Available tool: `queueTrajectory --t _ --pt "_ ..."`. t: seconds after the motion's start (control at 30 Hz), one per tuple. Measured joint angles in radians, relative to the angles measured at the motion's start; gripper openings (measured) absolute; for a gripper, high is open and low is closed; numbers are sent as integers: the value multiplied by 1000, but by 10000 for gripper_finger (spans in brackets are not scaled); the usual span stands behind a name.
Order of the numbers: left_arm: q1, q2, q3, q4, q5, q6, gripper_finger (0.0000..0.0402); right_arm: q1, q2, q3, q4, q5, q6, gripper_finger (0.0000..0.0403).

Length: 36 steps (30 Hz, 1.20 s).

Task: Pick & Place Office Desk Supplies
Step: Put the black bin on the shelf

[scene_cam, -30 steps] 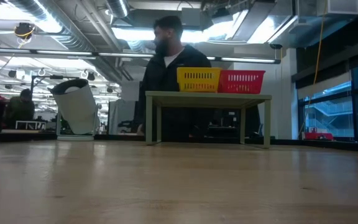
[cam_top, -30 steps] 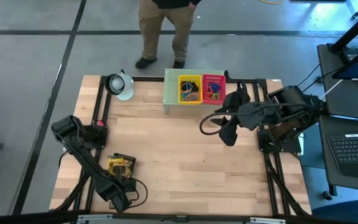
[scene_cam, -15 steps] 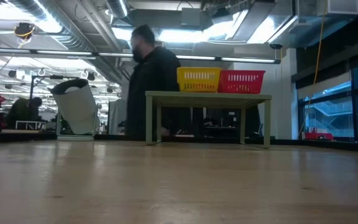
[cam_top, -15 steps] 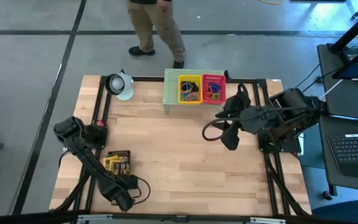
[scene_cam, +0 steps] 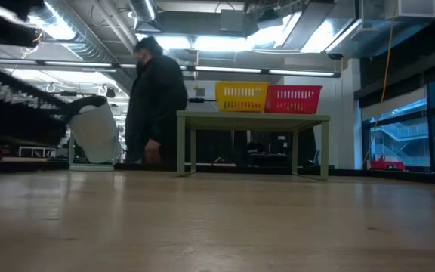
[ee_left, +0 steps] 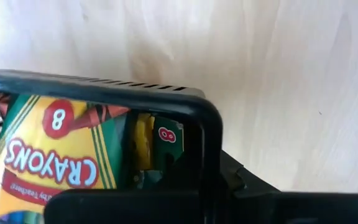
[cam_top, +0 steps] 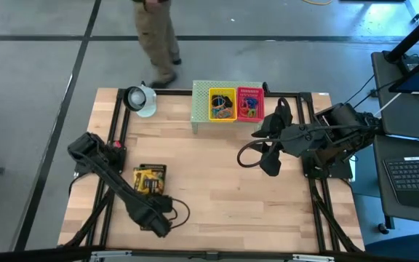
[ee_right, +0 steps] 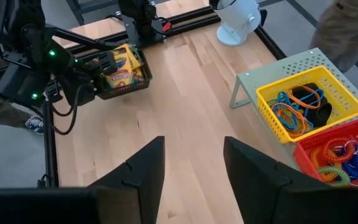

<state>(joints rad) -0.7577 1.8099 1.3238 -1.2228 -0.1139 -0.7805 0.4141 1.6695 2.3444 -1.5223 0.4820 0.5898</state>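
Observation:
A small black mesh tray holds yellow-green crayon boxes and hangs above the table's near left part. My left gripper is shut on it, coming from its near side. The low view shows the tray's dark mesh above table height. The right wrist view shows tray and boxes at the end of my left arm. My right gripper stands open over the table's right middle with nothing between its fingers. My left gripper holds the black tray by its near wall, close to a corner of the rim. The fingers come level from the table's near side. My gripper's own body hides the contact, so the kind of hold does not show. The tray is clear of the table.
A pale green mesh shelf at the far edge carries a yellow tray of coloured loops and a pink tray. A white object stands at the far left. A person walks beyond the far edge.
My left gripper has risen with the black tray and carried it a little toward the far and right edges. The tray has come into the low view at the left, off the table. The person behind the table has walked to the left.

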Motion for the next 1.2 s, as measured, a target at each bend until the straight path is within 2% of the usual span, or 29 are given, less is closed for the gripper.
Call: queueTrajectory --t 0.4,0.63,0.77,0.87,1.2 --pt "192 -25 84 -105 -76 218 2 0 -1 0 -11 0 35 164" --pt "332 -146 103 -122 -160 295 2 78 -31 0 -49 107 131 164" --pt "432 -217 104 -141 -171 376 2 130 -50 0 -49 162 169 164" --pt "518 -251 109 -148 -175 472 2 163 -58 0 -49 189 187 164" --pt "793 -252 209 -127 -186 829 2 197 -58 0 -49 203 196 164"
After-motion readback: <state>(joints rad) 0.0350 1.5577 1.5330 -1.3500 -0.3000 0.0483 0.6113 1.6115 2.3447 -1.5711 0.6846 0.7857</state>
